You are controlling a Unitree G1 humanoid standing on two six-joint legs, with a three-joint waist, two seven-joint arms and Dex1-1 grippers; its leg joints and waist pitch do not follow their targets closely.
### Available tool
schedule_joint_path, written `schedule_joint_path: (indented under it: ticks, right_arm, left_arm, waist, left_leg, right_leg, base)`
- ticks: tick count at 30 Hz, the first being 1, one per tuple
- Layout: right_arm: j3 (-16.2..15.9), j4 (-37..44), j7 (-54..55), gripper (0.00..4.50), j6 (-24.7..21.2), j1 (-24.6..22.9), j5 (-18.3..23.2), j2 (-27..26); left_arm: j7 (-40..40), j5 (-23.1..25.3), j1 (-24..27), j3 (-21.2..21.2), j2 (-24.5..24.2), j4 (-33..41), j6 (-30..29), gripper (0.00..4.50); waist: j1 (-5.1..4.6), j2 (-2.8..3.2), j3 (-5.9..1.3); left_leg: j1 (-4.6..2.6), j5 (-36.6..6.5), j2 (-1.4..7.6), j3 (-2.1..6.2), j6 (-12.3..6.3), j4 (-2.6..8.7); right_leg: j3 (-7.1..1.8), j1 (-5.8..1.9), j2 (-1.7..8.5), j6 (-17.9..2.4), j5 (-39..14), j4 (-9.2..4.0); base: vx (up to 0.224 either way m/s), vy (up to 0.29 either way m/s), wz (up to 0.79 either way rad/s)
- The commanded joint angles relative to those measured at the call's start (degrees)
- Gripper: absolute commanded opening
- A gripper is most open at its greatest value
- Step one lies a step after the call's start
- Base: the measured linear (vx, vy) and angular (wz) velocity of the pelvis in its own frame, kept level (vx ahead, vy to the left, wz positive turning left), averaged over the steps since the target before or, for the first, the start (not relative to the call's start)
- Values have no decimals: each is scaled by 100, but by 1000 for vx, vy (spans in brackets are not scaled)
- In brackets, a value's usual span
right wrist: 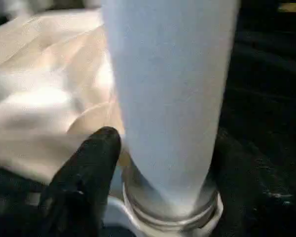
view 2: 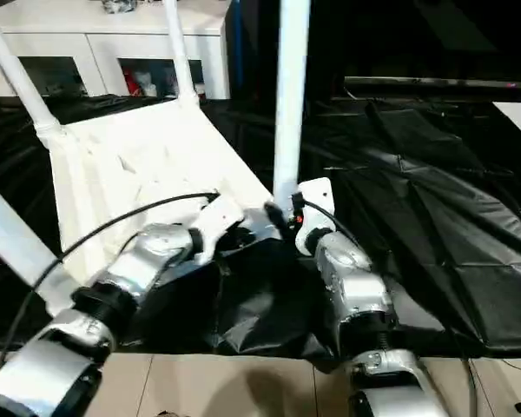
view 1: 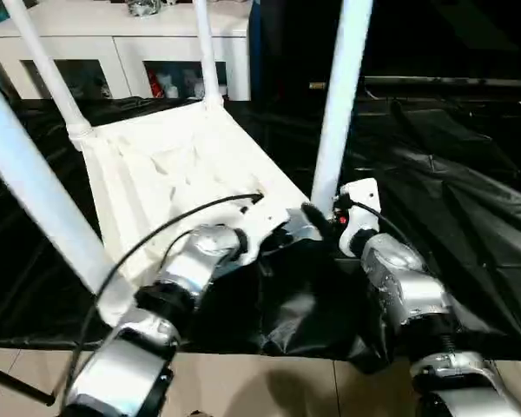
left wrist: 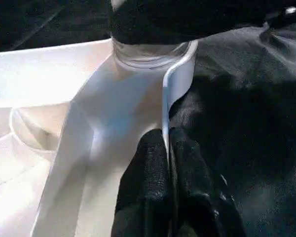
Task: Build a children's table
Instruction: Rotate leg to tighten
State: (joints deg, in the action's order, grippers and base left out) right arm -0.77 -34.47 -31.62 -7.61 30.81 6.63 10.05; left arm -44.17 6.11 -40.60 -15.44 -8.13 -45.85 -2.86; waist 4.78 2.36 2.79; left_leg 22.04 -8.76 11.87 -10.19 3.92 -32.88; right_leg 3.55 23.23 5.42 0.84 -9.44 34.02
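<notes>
Black crinkled sheeting (view 1: 469, 217) covers the work area, spreading far and right. At the near edge, pale tiled floor (view 1: 269, 387) shows. Far left stands a white cabinet (view 1: 113, 39) with glass doors, small red items behind them. Beyond, dark.

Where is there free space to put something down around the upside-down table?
Bare black sheeting to the right of the near right leg. Crowded at that leg's corner, where the left gripper and right gripper meet.
</notes>
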Motion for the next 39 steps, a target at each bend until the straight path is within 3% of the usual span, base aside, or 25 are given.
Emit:
schedule_joint_path:
  ticks: [1, 9, 21, 33, 39]
  right_arm:
    - [-245, 98, -452, 336, -85, -59, -15, 35]
    - [-466, 382, -2203, 336, -90, -101, 184, 1009]
    - [-519, 329, -2974, 336, 12, -101, 400, 1067]
    - [-579, 262, -3164, 223, 170, -146, 364, 1065]
    - [-573, 307, -3191, 203, 140, -214, 414, 1060]
  left_arm:
    - [-258, -183, 94, 88, -54, 195, 292, 0]
    - [-1429, -521, 587, 28, -656, 764, 462, 0]
    - [-1802, -636, 831, 48, -822, 1147, 358, 0]
    - [-1846, -624, 867, 10, -805, 1237, 289, 0]
    - [-1845, -617, 904, -5, -803, 1297, 247, 0]
  waist:
    - [18, -110, -383]
    - [61, -113, -385]
    - [64, -128, -392]
    - [82, -126, -401]
    - [80, -122, -400]
  left_leg:
    - [-73, -1580, 69, -5, -231, 362]
    - [-75, -1595, 103, -12, -273, 361]
    - [-74, -1413, 105, -26, -311, 343]
    - [-76, -1310, 101, -31, -341, 326]
    - [-80, -1340, 103, -30, -342, 326]
  right_leg:
    - [-170, -260, 239, -1130, -1646, -440]
    - [-166, -268, 247, -1216, -1653, -414]
    - [-167, -259, 240, -1318, -1447, -374]
    - [-169, -267, 236, -1345, -1331, -354]
    - [-169, -265, 234, -1347, -1347, -355]
  base:
    - [0, 0, 0]
    - [0, 0, 0]
    - [0, 0, 0]
    - [0, 0, 0]
    - [0, 0, 0]
